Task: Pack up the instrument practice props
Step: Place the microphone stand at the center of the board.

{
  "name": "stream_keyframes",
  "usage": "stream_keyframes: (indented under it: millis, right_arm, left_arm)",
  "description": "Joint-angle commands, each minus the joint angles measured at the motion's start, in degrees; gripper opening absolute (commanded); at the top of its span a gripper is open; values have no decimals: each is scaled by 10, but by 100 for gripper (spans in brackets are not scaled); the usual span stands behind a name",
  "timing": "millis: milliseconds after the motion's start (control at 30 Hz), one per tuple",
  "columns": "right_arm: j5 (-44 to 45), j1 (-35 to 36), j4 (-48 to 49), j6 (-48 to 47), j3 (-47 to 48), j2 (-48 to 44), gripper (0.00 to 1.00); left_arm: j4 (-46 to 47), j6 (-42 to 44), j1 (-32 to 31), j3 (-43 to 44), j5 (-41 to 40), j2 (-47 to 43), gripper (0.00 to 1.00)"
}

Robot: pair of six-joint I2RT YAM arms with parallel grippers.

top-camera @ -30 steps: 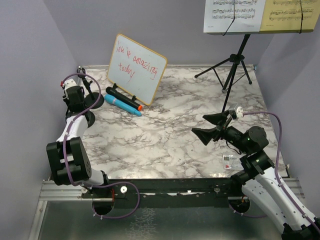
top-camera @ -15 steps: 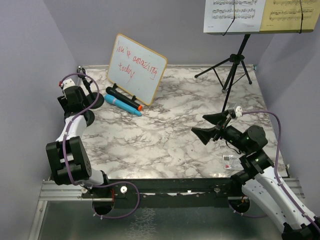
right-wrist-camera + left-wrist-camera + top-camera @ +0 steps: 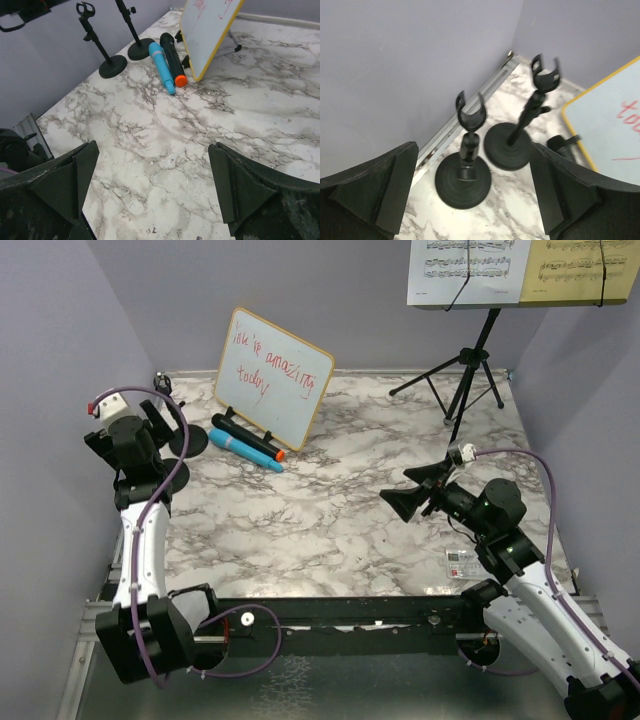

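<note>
Two small black mic holders (image 3: pixel 463 180) (image 3: pixel 509 145) stand upright side by side in the far left corner, by the wall. My left gripper (image 3: pixel 473 160) is open just short of the nearer one and holds nothing. A blue microphone (image 3: pixel 245 451) and a black microphone (image 3: pixel 243 433) lie in front of the whiteboard. The tall black music desk (image 3: pixel 462 380) stands at the far right, with white sheet music (image 3: pixel 468 262) and yellow sheet music (image 3: pixel 585 268) on it. Over the table's right middle, my right gripper (image 3: pixel 405 491) hangs open and empty.
A wood-framed whiteboard (image 3: pixel 272 375) with red writing leans at the back left, right behind the microphones. A small clear packet lies near the front right edge. Purple walls close in the left, back and right sides.
My left gripper has opened wide and drawn back and up from the mic holders, leaving both standing. The right arm has barely shifted.
</note>
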Motion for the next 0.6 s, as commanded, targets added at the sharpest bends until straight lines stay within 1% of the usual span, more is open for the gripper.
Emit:
stream_keyframes:
  millis: [0,67,133,200,267,333,400,567]
  right_arm:
    - [36,0,-41,10,39,15,100]
    - [43,0,-33,11,34,20,100]
    - [47,-1,-25,13,27,20,100]
    - [55,-1,-26,14,24,21,100]
    - [44,-1,-45,1,36,35,100]
    - [24,-1,-84,-4,61,67,100]
    - [22,-1,-108,0,84,104,100]
    - [30,-1,-102,-5,122,185,100]
  left_arm:
    - [-44,11,-70,26,-5,-41,99]
    - [-58,37,-123,37,-14,-54,99]
    - [-61,47,-159,34,-7,-77,99]
    - [-61,46,-189,27,2,-103,99]
    - [-61,37,-218,16,17,-127,99]
    - [-67,20,-244,2,39,-146,99]
    - [-78,13,-273,-14,53,-163,99]
    - [-116,4,-333,-35,56,-195,99]
